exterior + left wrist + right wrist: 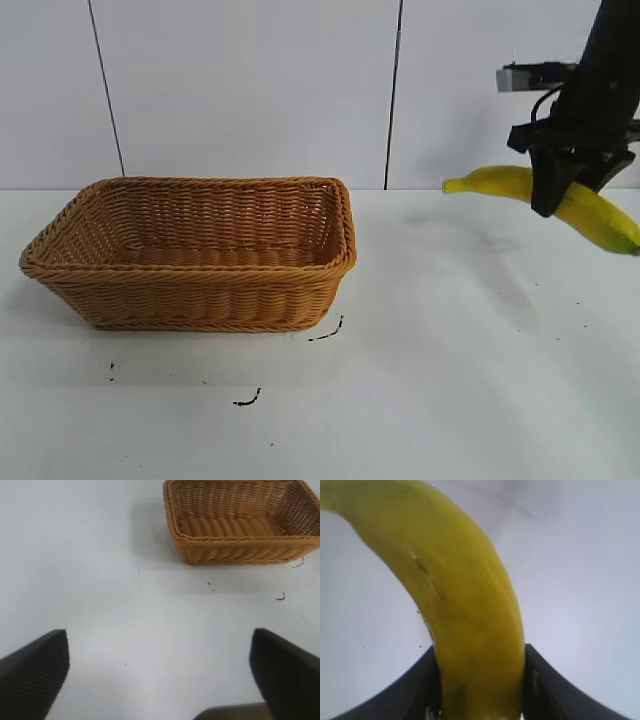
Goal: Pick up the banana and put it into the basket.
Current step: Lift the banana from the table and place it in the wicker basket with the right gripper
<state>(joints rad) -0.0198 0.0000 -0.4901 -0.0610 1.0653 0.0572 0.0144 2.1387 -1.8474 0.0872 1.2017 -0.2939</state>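
Right pincer [562,200] clamping banana [600,218] aloft, basket [190,255] well apart

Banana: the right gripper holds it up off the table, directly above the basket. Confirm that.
Not quite. The right gripper does hold the banana off the table, but well to the right of the basket, not above it, as the exterior view shows.

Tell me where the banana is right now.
The banana hangs above the table at the exterior view's far right, gripped by the right claw, well clear of the basket at left.
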